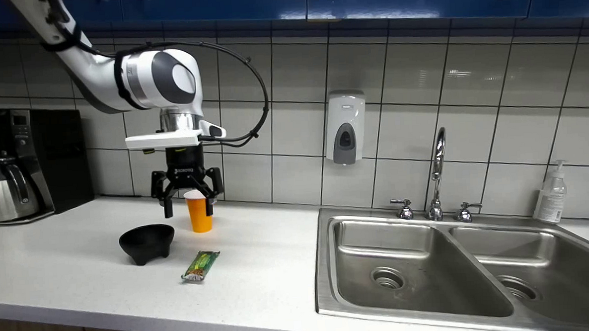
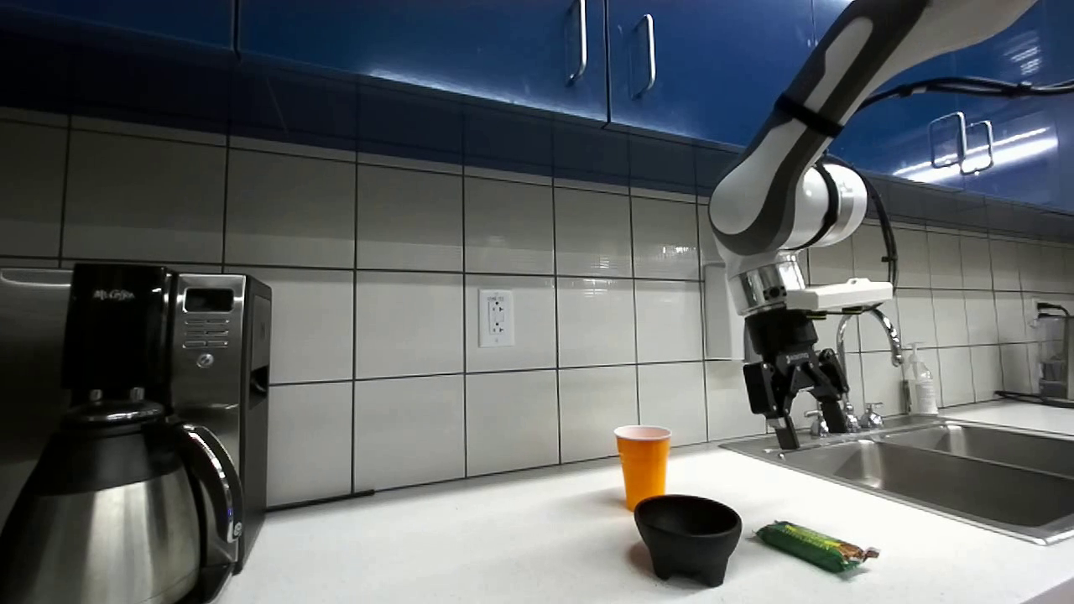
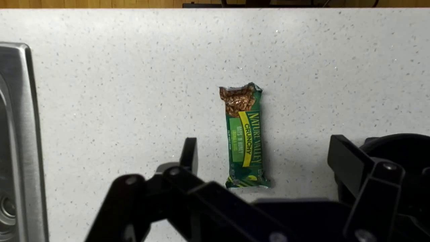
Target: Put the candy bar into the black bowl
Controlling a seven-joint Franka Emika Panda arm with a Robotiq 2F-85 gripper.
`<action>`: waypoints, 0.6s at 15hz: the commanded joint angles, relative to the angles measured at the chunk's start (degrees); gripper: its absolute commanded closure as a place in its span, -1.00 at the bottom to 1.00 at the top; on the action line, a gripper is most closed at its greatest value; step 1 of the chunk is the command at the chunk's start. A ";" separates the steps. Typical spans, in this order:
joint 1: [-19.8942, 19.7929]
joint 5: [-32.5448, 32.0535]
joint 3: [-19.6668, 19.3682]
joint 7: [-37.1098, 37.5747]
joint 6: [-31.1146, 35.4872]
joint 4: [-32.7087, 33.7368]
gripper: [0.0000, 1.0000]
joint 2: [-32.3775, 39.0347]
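Pale speckled worktop spreads beneath the hand, which hangs well above it, fingers apart and holding nothing. Flat on that surface, framed between them in the wrist view, lies the candy bar — near the black bowl but not touching. Its long axis runs roughly crosswise to the line between the fingers, so a descent needing little turn should serve.
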 commanded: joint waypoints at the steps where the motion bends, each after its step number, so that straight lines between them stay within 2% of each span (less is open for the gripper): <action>1: -1.24 0.24 -0.12 -4.06 1.07 6.15 -1.00 8.15; 9: -1.35 -0.53 0.39 -3.42 6.08 7.36 -1.00 15.30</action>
